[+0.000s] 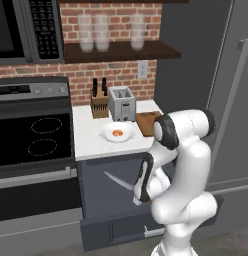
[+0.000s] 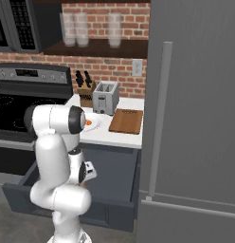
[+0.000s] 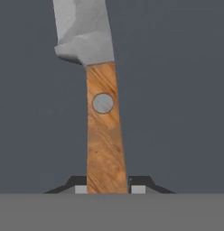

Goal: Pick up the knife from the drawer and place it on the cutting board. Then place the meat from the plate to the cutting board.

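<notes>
The hand [image 3: 107, 189] was clenched on the knife [image 3: 103, 131], its two dark tips pressed against either side of the wooden handle near its butt end. In the hand view the handle ran straight away from the tips, with a round rivet partway along, and the silver blade began beyond it against the dark grey floor of the drawer [image 2: 117, 173].

From the left base view the knife [image 1: 117, 181] showed as a pale blade sticking out to the left of the arm's wrist, low in front of the dark cabinet front and over the open drawer [image 1: 103, 227]. Whether the blade was touching the drawer floor could not be told.

On the white surface [image 1: 88, 135] above the drawer, the plate [image 1: 117, 133] sat near the front edge with the meat [image 1: 117, 132] in its middle. The board [image 2: 126, 121] lay flat at the right end of the surface, just beside the plate [image 2: 93, 124], bare on top. In the left base view the arm's upper joint covered part of the board [image 1: 146, 121].

Behind the plate, along the back edge, stood a toaster [image 1: 121, 103], and a knife block [image 1: 99, 105] just to its left.
</notes>
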Controlling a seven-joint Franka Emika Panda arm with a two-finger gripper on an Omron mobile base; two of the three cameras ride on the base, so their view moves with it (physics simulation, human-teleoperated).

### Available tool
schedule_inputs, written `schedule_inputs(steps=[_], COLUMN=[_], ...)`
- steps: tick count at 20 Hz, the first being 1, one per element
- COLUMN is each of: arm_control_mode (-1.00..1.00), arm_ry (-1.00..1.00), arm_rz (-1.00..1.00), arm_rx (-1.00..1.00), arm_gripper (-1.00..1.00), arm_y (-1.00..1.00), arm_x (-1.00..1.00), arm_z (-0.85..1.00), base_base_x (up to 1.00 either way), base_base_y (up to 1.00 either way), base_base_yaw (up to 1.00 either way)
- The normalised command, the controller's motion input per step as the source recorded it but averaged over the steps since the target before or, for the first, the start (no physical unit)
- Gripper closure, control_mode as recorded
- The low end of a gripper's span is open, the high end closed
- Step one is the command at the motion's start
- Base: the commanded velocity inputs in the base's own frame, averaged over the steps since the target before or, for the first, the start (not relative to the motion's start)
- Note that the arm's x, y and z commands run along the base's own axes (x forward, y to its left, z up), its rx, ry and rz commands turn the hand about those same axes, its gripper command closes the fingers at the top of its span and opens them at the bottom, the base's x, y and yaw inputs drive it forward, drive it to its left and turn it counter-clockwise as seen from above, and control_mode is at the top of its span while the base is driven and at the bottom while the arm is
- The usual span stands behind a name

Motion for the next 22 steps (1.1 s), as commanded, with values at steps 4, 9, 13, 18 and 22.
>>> schedule_inputs(steps=[4,9,13,18,22], arm_control_mode=[-1.0,-1.0,-1.0,-1.0,-1.0], arm_ry=[-0.05,0.0,0.0,0.03,0.05], arm_rz=[0.01,0.05,0.12,0.07,0.11], arm_rx=[0.0,0.0,0.0,0.0,0.0], arm_gripper=[1.0,1.0,1.0,1.0,1.0], arm_y=[-0.45,-0.22,-0.19,-0.42,-0.45], arm_x=[-0.68,-0.47,-0.71,-0.54,-0.62], arm_z=[1.0,1.0,1.0,1.0,0.93], base_base_x=[0.0,0.0,0.0,0.0,0.0], base_base_y=[0.0,0.0,0.0,0.0,0.0], base_base_yaw=[0.0,0.0,0.0,0.0,0.0])
